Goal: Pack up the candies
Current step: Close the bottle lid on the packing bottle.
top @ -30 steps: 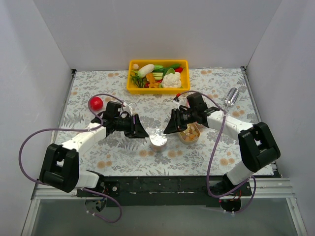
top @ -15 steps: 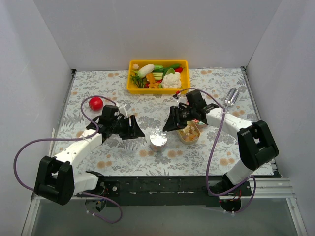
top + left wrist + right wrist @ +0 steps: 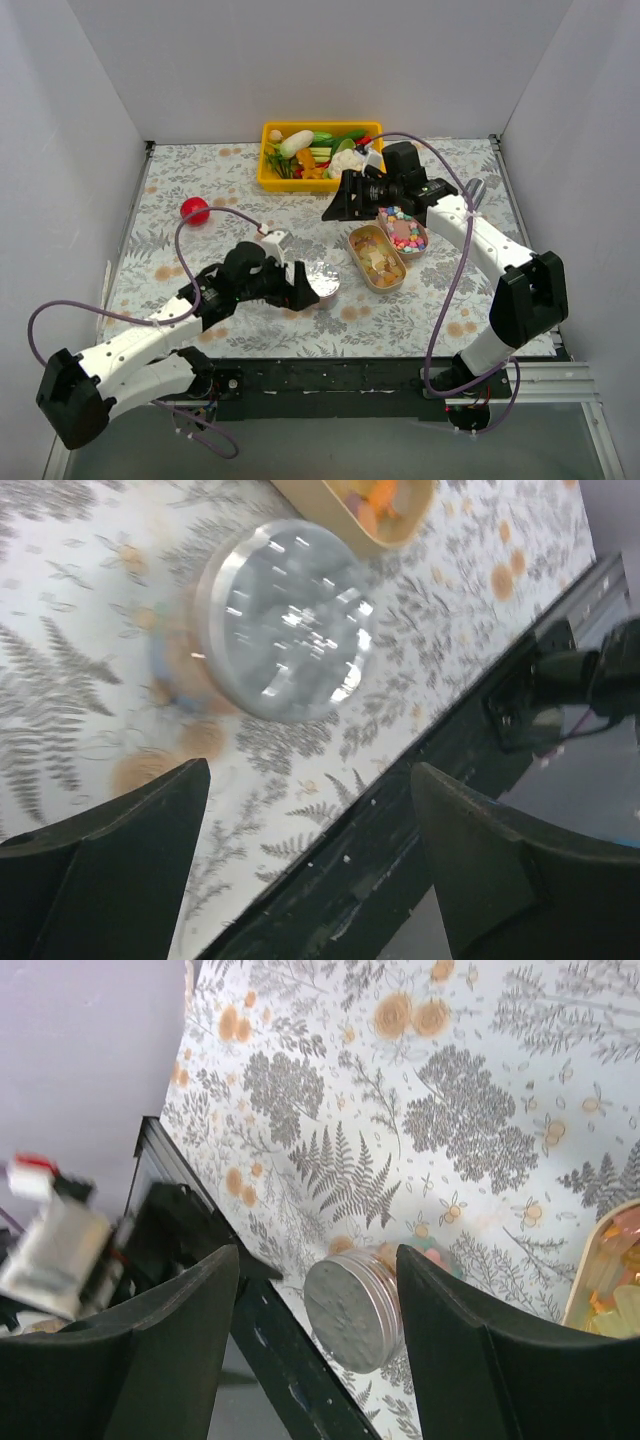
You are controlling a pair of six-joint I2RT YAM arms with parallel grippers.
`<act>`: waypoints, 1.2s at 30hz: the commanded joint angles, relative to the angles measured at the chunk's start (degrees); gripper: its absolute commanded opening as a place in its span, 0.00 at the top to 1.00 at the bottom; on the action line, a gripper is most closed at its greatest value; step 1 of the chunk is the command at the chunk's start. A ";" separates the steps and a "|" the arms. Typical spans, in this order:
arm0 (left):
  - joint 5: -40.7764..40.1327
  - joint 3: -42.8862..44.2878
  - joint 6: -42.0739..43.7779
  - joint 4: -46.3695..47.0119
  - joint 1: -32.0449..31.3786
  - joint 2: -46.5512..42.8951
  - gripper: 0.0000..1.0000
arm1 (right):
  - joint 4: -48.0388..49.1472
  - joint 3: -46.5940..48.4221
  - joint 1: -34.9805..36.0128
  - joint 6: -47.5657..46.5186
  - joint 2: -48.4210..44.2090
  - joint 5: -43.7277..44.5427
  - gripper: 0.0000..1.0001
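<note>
A small jar with a silver screw lid [image 3: 322, 283] stands near the table's front, with candies showing through its glass [image 3: 432, 1256]. To its right, a beige oval tray holds orange-tan candies [image 3: 378, 258], and a second tray behind it holds pastel candies [image 3: 404, 230]. My left gripper [image 3: 300, 289] sits just left of the jar, open and holding nothing. My right gripper [image 3: 332, 208] hovers behind the jar, near the yellow bin, also open and holding nothing. The left wrist view shows the lid [image 3: 285, 620] beyond the fingers [image 3: 110, 870]. In the right wrist view the jar [image 3: 355, 1310] lies far below the spread fingers [image 3: 470, 1350].
A yellow bin [image 3: 268, 170] of toy vegetables stands at the back centre. A red ball [image 3: 194, 210] lies at the left. A shiny metal object [image 3: 478, 186] peeks out behind the right arm. The table's black front edge [image 3: 420, 780] runs close to the jar.
Both grippers have opened, and the right one has drawn away from the jar. The left arm moved slightly toward the front edge. The right arm swung toward the bin, uncovering the pastel tray.
</note>
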 commanded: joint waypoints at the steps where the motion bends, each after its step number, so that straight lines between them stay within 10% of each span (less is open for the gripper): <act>1: -19.77 -2.72 -4.44 0.62 -13.12 -3.67 0.17 | -4.48 3.77 -1.01 -1.68 -0.36 1.48 0.29; 8: -32.53 -9.66 -8.15 6.84 -20.97 -13.26 0.02 | -5.54 0.96 -1.81 -1.77 -4.49 3.24 0.29; 19: -57.76 -19.94 -6.05 26.96 -36.79 3.35 0.02 | -8.88 2.45 -3.48 -2.56 -5.38 3.42 0.29; 27: -57.07 -34.60 4.39 59.99 -37.77 9.67 0.02 | -10.02 2.89 -6.03 -1.15 -3.09 -0.36 0.29; 36: -56.63 -33.66 20.50 101.13 -40.66 46.04 0.02 | -15.64 4.48 -6.29 -2.12 -1.24 -0.10 0.30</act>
